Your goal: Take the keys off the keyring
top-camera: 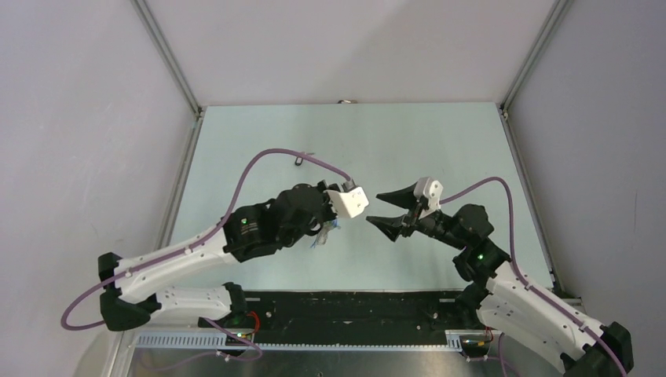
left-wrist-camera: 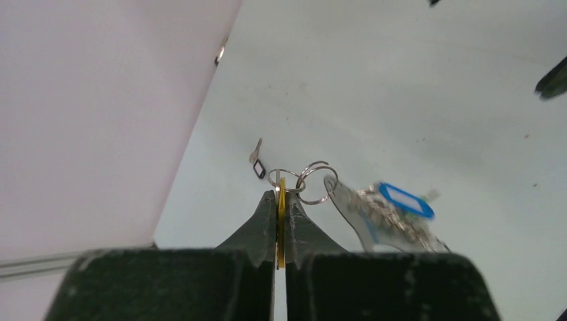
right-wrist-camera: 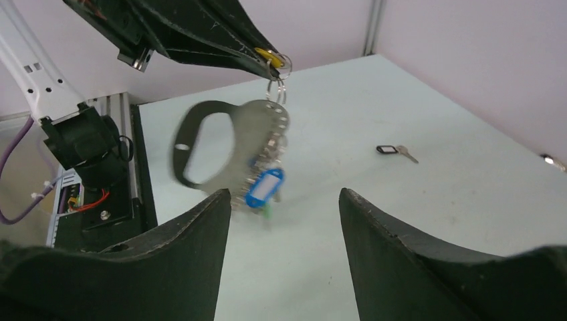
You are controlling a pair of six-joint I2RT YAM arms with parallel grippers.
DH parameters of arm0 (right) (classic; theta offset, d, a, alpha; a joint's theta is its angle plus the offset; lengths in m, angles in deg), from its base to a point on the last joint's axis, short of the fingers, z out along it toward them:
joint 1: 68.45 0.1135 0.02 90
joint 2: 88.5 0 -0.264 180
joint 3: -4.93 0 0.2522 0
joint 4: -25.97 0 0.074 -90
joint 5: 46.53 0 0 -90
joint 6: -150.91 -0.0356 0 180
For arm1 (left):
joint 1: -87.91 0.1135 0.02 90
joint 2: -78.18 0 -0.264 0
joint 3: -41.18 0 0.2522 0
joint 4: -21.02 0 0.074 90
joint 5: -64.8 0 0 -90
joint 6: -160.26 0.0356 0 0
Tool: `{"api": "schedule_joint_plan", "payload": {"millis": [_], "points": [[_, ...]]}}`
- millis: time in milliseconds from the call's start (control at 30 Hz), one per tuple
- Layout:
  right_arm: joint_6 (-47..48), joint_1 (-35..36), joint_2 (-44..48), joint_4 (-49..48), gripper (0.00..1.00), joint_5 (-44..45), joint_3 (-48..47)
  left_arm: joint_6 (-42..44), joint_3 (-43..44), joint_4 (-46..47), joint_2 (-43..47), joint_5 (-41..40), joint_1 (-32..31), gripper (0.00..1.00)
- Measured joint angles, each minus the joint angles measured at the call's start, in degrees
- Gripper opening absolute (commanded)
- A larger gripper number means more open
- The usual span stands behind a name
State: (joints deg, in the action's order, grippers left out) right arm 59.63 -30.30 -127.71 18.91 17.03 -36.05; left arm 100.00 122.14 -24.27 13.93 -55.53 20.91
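Observation:
My left gripper [left-wrist-camera: 281, 195] is shut on a yellow key tag [left-wrist-camera: 281, 200] and holds it above the table. Small split rings [left-wrist-camera: 311, 182] link the tag to the grey oval keyring [left-wrist-camera: 344, 200], which hangs below with a bunch of silver keys and a blue tag [left-wrist-camera: 404, 199]. In the right wrist view the keyring [right-wrist-camera: 257, 124] dangles blurred under the left fingertips [right-wrist-camera: 257, 61]. My right gripper [right-wrist-camera: 286, 194] is open and empty, facing the bunch from the right with a gap between them [top-camera: 375, 208]. One loose key with a black-rimmed tag [top-camera: 300, 161] lies on the table behind.
The table is walled on the left, right and back. A small metal fitting [top-camera: 344, 100] sits at the far edge. A black rail [top-camera: 338, 306] with the arm bases runs along the near edge.

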Motion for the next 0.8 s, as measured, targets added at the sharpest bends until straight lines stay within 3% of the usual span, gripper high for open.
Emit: {"api": "schedule_joint_plan", "payload": {"millis": [567, 800], "points": [[9.09, 6.80, -10.97, -11.23, 0.59, 0.11, 0.00, -2.03, -8.92, 14.19, 1.75, 4.94, 0.02, 0.00], [12.02, 10.36, -12.55, -16.04, 0.43, 4.37, 3.61, -3.08, -8.92, 14.80, -0.09, 6.19, 0.04, 0.00]]}}
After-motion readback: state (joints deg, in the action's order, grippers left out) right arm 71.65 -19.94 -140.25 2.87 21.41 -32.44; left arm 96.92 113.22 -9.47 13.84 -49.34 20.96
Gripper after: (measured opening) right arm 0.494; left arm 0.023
